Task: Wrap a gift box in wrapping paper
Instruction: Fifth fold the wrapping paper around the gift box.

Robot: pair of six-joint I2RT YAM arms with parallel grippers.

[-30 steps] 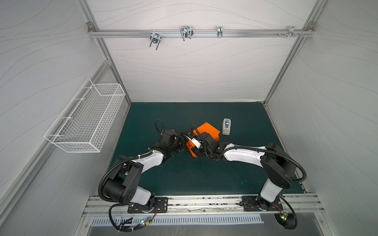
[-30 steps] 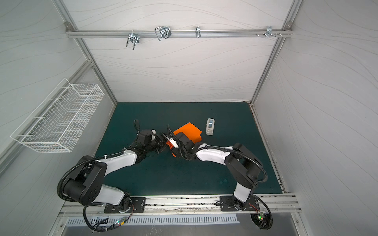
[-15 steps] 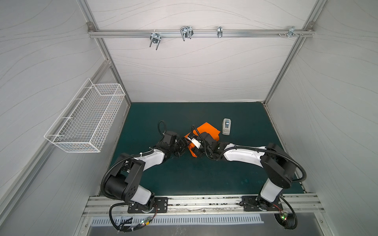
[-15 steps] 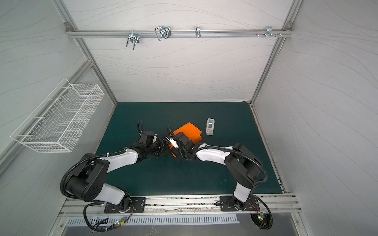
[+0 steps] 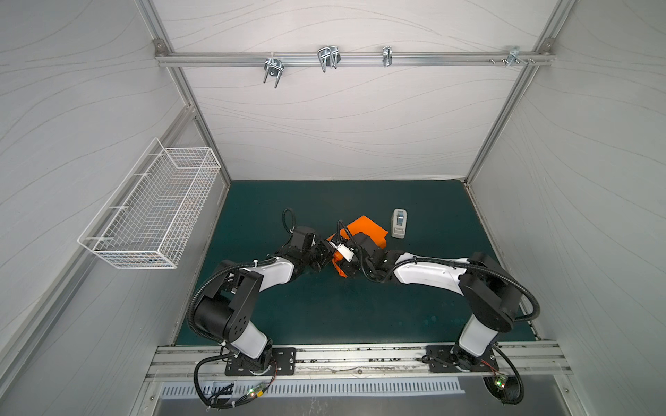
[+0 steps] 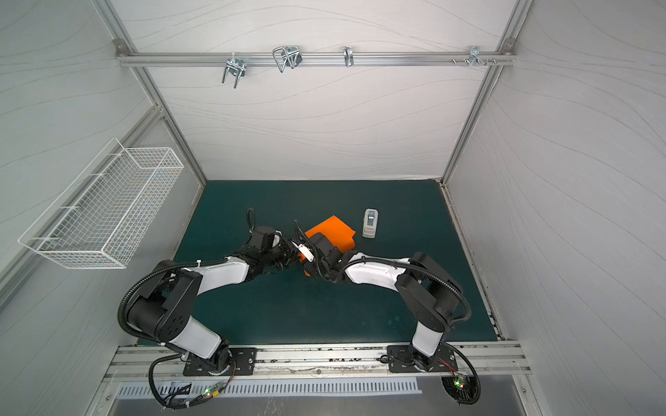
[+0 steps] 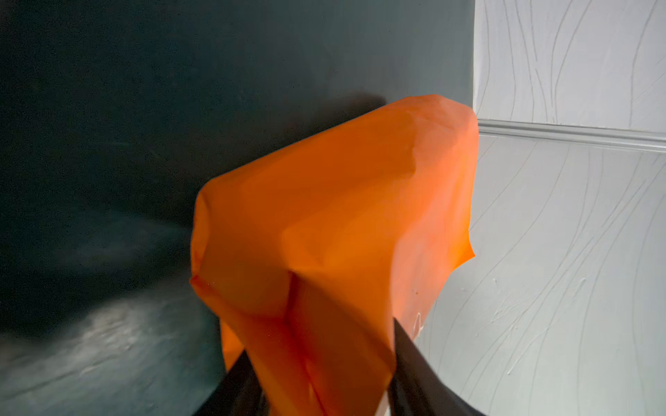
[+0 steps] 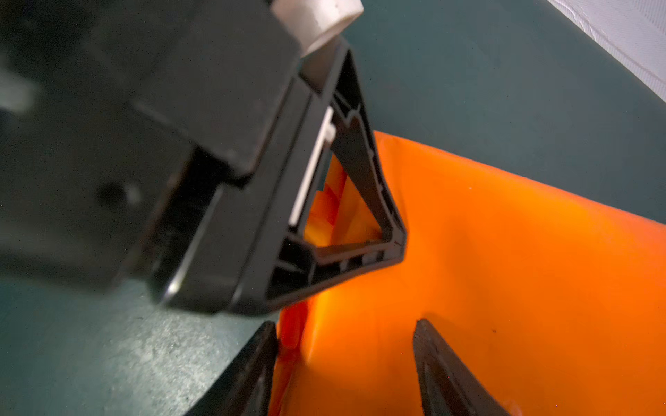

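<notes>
Paper (image 5: 364,230) sits near the middle of the mat (image 5: 324,309) as a crumpled orange bundle. Both arms bend in over it, and in both top views their wrists hide its near half; only the far flap (image 6: 333,230) shows clear.

The left gripper (image 5: 329,252) meets the bundle from the left. In its wrist view a raised fold of paper (image 7: 335,223) fills the gap between the two black fingers (image 7: 414,367) and touches both, so the gripper (image 7: 320,338) is clamped on the paper.

The right gripper (image 5: 346,269) comes in from the other side, close against the left one. In its wrist view the left gripper's triangular finger (image 8: 364,169) presses on the paper (image 8: 504,270) and blocks much of the picture. The right gripper (image 8: 344,324) has its tips set apart, one at the paper's edge and one over its face. I cannot tell whether they squeeze anything.

The box shows in no view; paper and grippers cover whatever is between them.

A white dispenser (image 5: 399,223) stands on the mat just beside the far flap, apart from it. A wire basket (image 5: 151,216) hangs on the left wall, and a rail (image 5: 432,57) with hooks crosses the back wall.
</notes>
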